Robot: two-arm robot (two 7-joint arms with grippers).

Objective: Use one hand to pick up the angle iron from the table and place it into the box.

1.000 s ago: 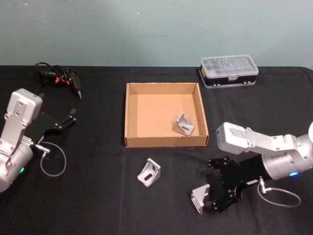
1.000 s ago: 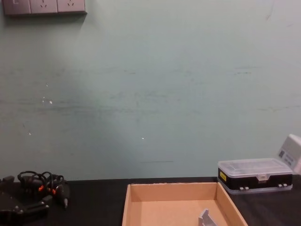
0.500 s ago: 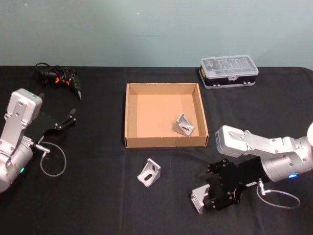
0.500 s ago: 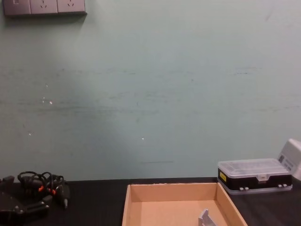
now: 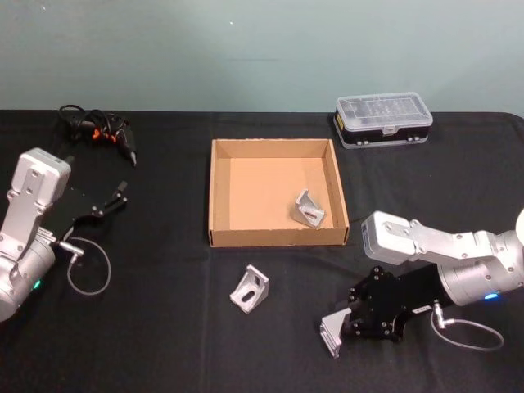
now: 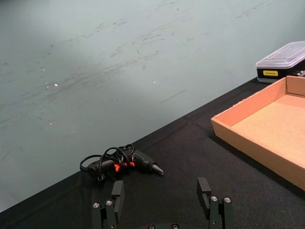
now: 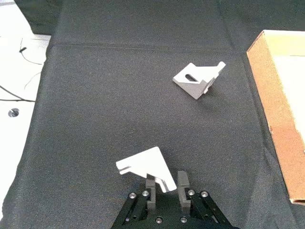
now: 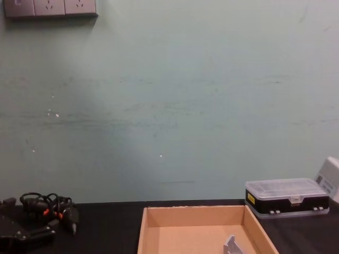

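Note:
Three grey angle irons show. One angle iron (image 5: 331, 335) (image 7: 142, 167) lies on the black table (image 5: 164, 327) near the front right, and my right gripper (image 5: 350, 326) (image 7: 166, 185) is closing on its upright flange, low at the table. A second angle iron (image 5: 250, 289) (image 7: 198, 79) rests on the table just in front of the box. A third angle iron (image 5: 309, 209) (image 8: 231, 246) lies inside the tan box (image 5: 274, 238) (image 8: 196, 211) (image 6: 248, 143), by its front right corner. My left gripper (image 5: 115, 197) (image 6: 161, 192) stands open and idle at the far left.
A clear-lidded plastic case (image 5: 383, 119) (image 8: 286, 197) (image 6: 281, 62) stands at the back right. A black tool with coiled cable (image 5: 100, 131) (image 6: 121, 162) (image 8: 50, 207) lies at the back left. A loose grey cable loop (image 5: 88, 266) hangs by my left arm.
My right gripper's fingers have closed in on the front angle iron's flange, and the wrist has sunk slightly towards the table. The left arm and the other pieces have not moved.

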